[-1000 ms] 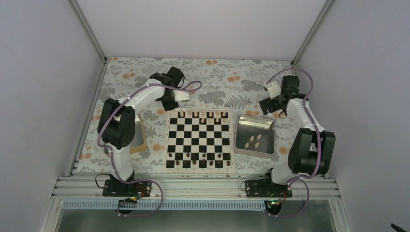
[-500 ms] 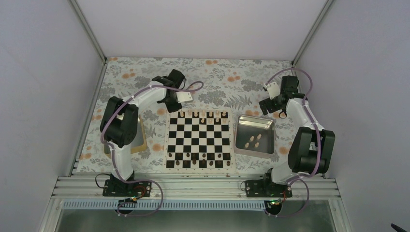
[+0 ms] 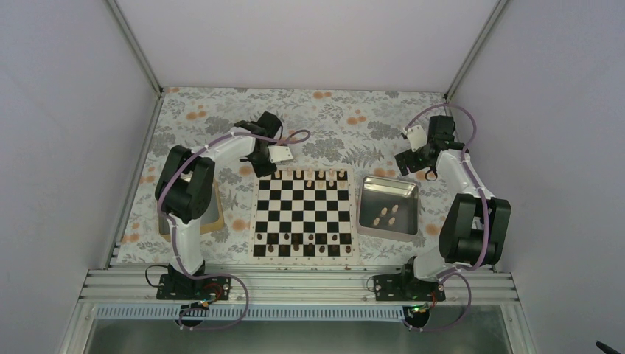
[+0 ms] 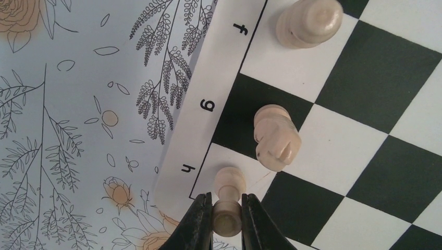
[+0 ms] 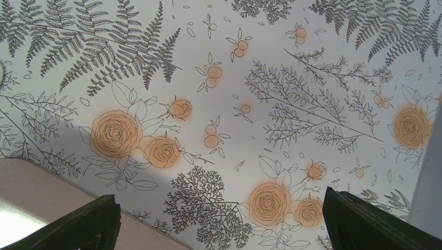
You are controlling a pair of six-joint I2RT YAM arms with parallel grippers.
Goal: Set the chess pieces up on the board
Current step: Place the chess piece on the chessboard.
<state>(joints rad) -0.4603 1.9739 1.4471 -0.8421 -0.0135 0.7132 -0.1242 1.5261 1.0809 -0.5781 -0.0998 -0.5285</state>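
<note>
A: How does the left end effector stand?
B: Its two fingers are drawn narrow and pinch one pale rook. They grip it at one end, and the other end sticks out in front of them.
A: Where is this rook relative to the board?
B: Over the white corner square, just beside the border letter h. Whether it touches the square, I cannot tell.
A: What is near it?
B: On the next square, marked g, stands a pale knight, close to the rook but apart. On f stands another pale piece.
A: And the right end effector?
B: Spread wide, with nothing between the fingers. It hangs above the flowered surface, just beyond the far edge of the steel tray. A few pale pieces lie inside this tray.
</note>
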